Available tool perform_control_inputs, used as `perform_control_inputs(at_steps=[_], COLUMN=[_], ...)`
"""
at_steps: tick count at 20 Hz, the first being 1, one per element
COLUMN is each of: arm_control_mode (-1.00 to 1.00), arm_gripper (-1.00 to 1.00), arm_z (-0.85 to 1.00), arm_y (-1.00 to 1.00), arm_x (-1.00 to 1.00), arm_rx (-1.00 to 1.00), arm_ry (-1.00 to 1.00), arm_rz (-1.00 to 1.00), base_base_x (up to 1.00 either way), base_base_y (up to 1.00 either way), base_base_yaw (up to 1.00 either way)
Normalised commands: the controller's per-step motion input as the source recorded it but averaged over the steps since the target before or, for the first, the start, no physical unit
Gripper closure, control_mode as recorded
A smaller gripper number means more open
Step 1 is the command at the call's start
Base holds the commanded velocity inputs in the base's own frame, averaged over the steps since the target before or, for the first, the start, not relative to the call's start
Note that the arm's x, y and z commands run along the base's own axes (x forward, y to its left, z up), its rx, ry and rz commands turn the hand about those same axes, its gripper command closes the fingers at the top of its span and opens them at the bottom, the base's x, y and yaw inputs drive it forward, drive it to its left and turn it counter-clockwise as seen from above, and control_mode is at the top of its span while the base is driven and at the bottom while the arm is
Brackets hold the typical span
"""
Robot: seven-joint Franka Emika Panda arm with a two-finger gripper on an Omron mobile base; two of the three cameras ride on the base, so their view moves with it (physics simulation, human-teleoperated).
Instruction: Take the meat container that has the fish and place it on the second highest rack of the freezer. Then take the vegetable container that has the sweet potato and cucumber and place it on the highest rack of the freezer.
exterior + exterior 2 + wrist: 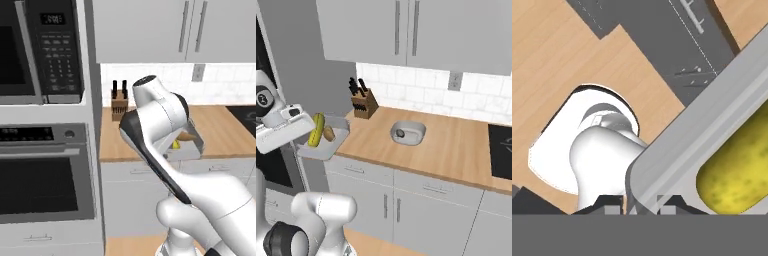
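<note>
The vegetable container (323, 148) is hanging in the air just off the left end of the wooden counter (451, 145), lifted clear of it and carried by the robot's hand. Inside it the cucumber (316, 130) is lying lengthwise with the sweet potato (329, 133) right beside it, the two touching or nearly so. In the hand view the tray's grey rim (702, 130) is running diagonally across the picture, and the yellow-green cucumber (737, 180) is sitting just inside that wall. The gripper (639, 204) is pinching the tray's wall near a corner — one dark tip on each side of the rim, jaws drawn close together on it.

From the left base view the tray (192, 147) is peeking out behind the arm's elbow, over the counter edge. Further along the counter a small sink (407, 133) is set into the wood, well apart from the tray. A knife block (364, 103) is standing against the tiled wall near the counter's left end. Pale cupboards are hanging above, and an oven (42, 170) and microwave (40, 50) are stacked to the left.
</note>
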Motion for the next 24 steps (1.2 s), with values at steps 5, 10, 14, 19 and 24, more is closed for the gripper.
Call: perform_control_inputs(at_steps=[5, 10, 14, 19, 24], arm_control_mode=[1.00, 1.00, 1.00, 1.00, 1.00], arm_gripper=[1.00, 1.00, 1.00, 1.00, 1.00], arm_z=[0.00, 0.00, 0.00, 0.00, 0.00], arm_y=[0.00, 0.00, 0.00, 0.00, 0.00], arm_x=[0.00, 0.00, 0.00, 0.00, 0.00], arm_rx=[0.00, 0.00, 0.00, 0.00, 0.00], arm_ry=[0.00, 0.00, 0.00, 0.00, 0.00], arm_rz=[0.00, 0.00, 0.00, 0.00, 0.00], base_base_x=[-0.68, -0.24, 0.70, 1.00, 1.00], base_base_y=[0.00, 0.20, 0.84, 1.00, 1.00], base_base_yaw=[0.73, 0.74, 0.53, 0.26, -0.01])
